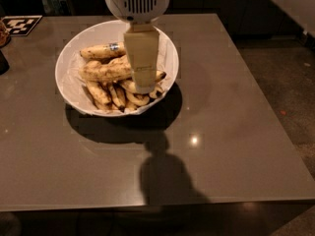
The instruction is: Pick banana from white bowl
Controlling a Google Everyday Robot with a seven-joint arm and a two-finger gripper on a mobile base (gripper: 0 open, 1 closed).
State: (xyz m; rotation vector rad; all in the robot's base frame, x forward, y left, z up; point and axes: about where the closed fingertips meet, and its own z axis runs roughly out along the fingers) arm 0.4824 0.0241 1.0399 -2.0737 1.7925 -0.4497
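Observation:
The white bowl [71, 90] sits on the back left part of the brown table. It holds several bananas. The banana [104, 73], long, thick and brown-speckled, lies across the middle of the pile, with its right end showing past the gripper. My gripper [143, 86] hangs from the white wrist [138, 1] and is held above the right half of the bowl. It covers the right part of the banana. I cannot tell whether it touches the banana.
A similar banana with a silver-blue sticker [101, 51] lies behind it. Small stubby bananas [118, 97] lie at the bowl's front. A checkered marker [19, 23] and a dark object [2, 60] are at the far left. The table's right edge [275, 127] drops to the floor.

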